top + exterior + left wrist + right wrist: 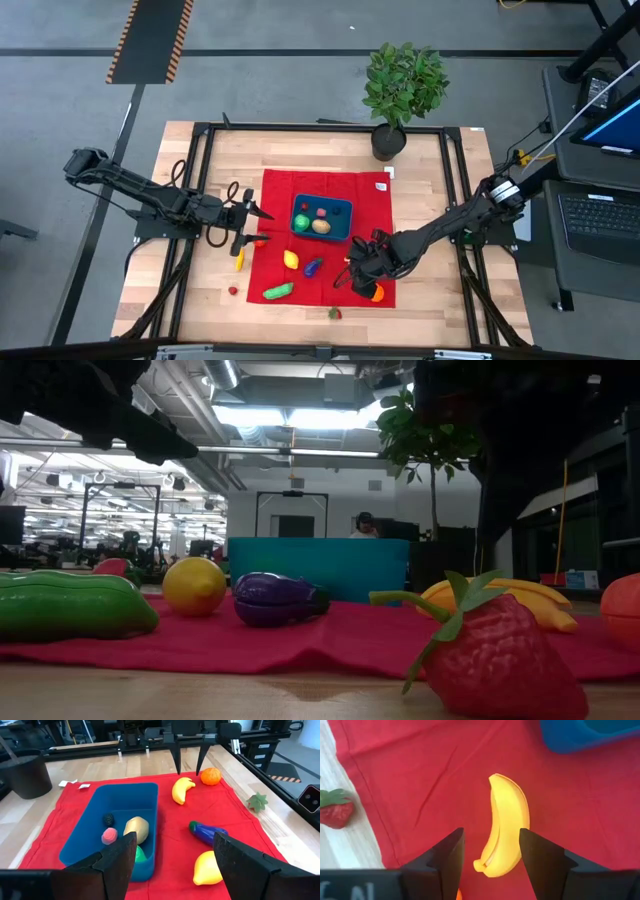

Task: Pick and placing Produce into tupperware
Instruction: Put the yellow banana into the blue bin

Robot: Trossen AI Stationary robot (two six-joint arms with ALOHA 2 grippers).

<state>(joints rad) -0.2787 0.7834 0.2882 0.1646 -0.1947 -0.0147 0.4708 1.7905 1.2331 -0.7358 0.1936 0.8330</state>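
The teal tupperware point(322, 218) point(115, 827) sits on a red cloth and holds a tan potato point(136, 828), a pink piece, a dark berry and a green piece. My right gripper point(491, 834) point(352, 272) is open and hangs over the yellow banana point(504, 825), with one finger on each side of its lower end and a gap on both sides. My left gripper point(175, 840) point(255, 226) is open and empty at the cloth's left edge, pointing at the tupperware. Lemon point(207, 868), purple eggplant point(207, 832), orange point(210, 776) and cucumber point(60, 605) lie on the cloth.
A strawberry point(335, 809) point(495, 655) lies on bare wood just off the cloth's near edge. A small red piece point(233, 290) and a yellow piece point(239, 260) lie left of the cloth. A potted plant point(402, 90) stands at the table's far edge.
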